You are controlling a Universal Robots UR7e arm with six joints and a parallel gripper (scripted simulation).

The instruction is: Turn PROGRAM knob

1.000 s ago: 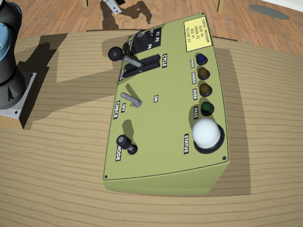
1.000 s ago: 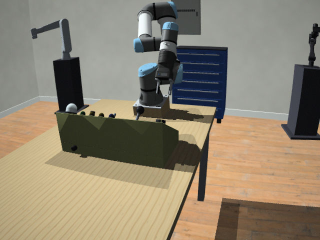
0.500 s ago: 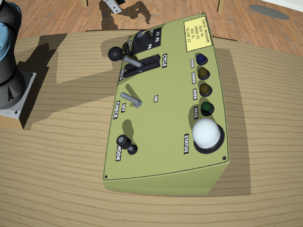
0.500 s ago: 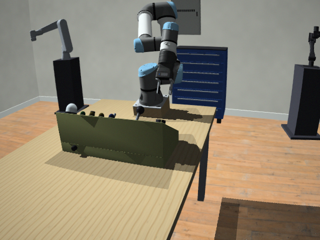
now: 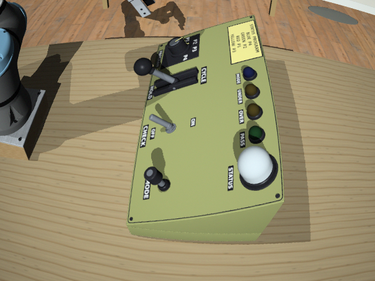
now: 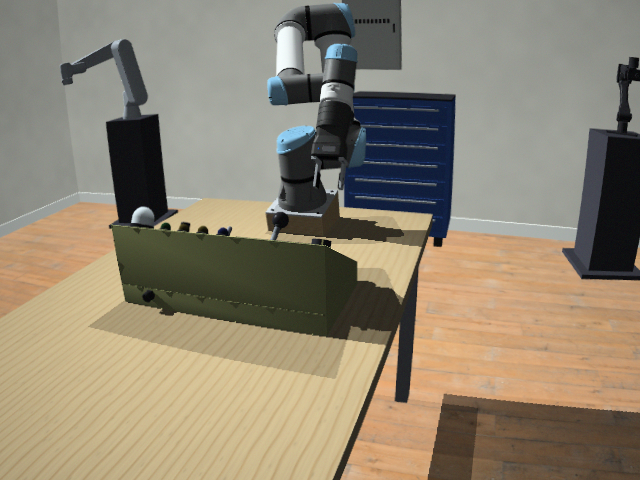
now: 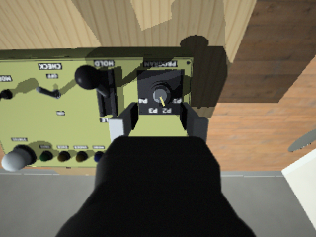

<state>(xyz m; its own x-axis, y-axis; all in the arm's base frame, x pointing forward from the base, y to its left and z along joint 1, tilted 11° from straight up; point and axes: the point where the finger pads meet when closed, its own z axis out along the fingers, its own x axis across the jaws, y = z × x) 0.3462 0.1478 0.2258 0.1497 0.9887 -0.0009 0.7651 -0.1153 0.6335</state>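
Observation:
The olive console (image 5: 208, 133) lies on the wooden table. Its black PROGRAM knob (image 5: 175, 45) sits at the far end on a black plate marked P1 to P4. In the wrist view the knob (image 7: 159, 93) shows a yellow pointer that seems to aim at P2. My gripper (image 7: 159, 111) is open and empty, with the knob seen between its two fingers. In the exterior view the gripper (image 6: 328, 178) hangs well above the console's knob end, touching nothing. Only a grey finger of the gripper (image 5: 140, 7) shows at the top edge of the top view.
Beside the knob stands the HOLD/CYCLE lever with a black ball (image 5: 143, 67). Further along are the CHECK toggle (image 5: 163, 123), the MODE lever (image 5: 156, 177), several lamps and the white STATUS dome (image 5: 255, 165). The arm's base (image 5: 12, 91) stands left. The table edge runs just behind the console.

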